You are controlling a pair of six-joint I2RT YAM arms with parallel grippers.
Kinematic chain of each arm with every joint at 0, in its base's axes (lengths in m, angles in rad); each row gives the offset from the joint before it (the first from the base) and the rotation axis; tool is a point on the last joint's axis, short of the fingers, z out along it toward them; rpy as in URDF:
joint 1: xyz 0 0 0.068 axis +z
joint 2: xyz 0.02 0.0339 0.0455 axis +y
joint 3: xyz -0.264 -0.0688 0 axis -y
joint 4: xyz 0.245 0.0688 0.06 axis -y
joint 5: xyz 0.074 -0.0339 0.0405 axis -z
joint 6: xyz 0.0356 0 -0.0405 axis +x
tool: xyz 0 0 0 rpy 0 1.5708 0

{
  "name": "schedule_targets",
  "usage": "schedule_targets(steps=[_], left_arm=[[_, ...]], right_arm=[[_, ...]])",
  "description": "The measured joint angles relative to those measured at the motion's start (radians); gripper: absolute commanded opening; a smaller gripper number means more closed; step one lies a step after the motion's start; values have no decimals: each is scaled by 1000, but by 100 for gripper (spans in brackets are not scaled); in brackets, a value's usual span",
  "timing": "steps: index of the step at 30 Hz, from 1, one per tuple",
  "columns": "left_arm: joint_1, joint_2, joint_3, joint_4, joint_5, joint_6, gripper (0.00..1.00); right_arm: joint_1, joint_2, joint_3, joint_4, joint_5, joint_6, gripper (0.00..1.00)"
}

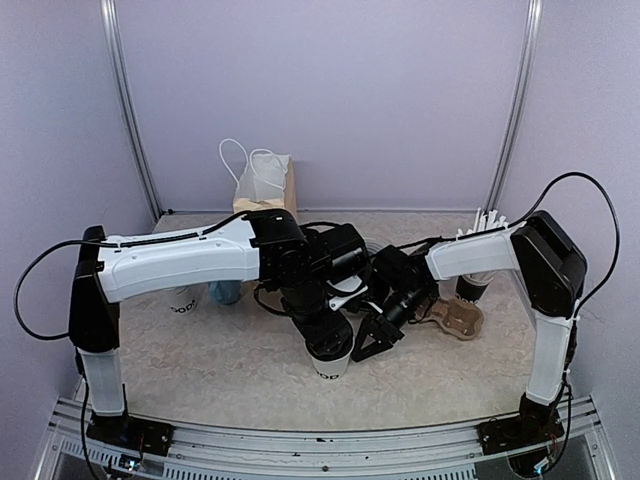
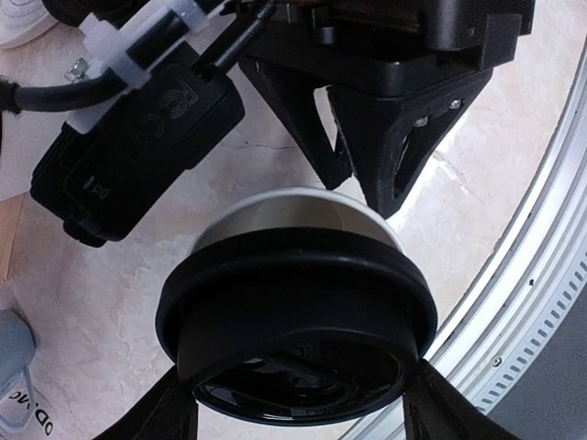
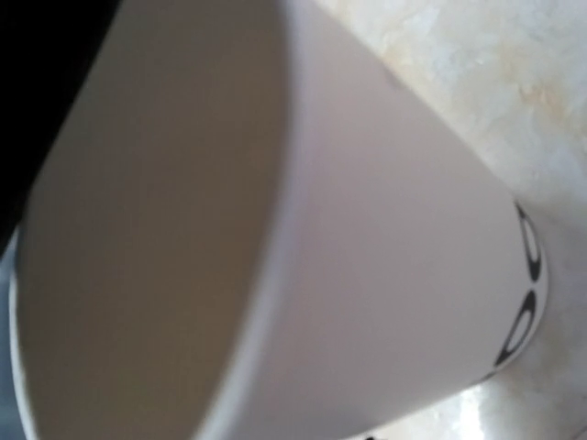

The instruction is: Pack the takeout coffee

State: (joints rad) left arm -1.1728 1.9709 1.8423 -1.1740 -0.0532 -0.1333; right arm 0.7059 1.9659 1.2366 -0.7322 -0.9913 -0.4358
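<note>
Your left gripper [image 2: 298, 403] has a finger on either side of the black lid [image 2: 293, 302], and both fingers [image 2: 170, 408] meet its rim, so you are gripping the takeout coffee's lid from above. In the left wrist view the lid is tilted over the white cup mouth, whose pale rim shows just behind it.

Your right gripper [image 2: 365, 192] is just beside the cup on its right side. Its two black fingers stand a little apart, with table showing through the gap and nothing between them. You cannot tell whether the tips touch the cup wall. The right wrist view is filled by that white tapered wall, with the black lettering [image 3: 527, 302] low near the base.

The cup stands upright on the mottled table [image 1: 200, 385], at the middle of the near half, under your left wrist and left of your right one.

Further out, a cardboard cup carrier [image 1: 455, 318] lies to the right behind your right gripper, a second white cup [image 1: 183, 300] and a light-blue mug [image 1: 225, 292] stand under the left arm, and a paper bag [image 1: 268, 185] stands at the back wall
</note>
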Motion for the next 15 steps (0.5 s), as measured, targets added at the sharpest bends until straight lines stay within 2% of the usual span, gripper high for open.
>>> schedule_targets(steps=[6, 8, 15], left_arm=[[0, 7, 6, 3, 5, 8, 69], [0, 11, 10, 5, 4, 8, 90], [0, 26, 11, 19, 3, 13, 91]], right_arm=[[0, 11, 10, -3, -1, 0, 32], [0, 13, 10, -3, -1, 0, 32], [0, 13, 8, -3, 3, -1, 34]])
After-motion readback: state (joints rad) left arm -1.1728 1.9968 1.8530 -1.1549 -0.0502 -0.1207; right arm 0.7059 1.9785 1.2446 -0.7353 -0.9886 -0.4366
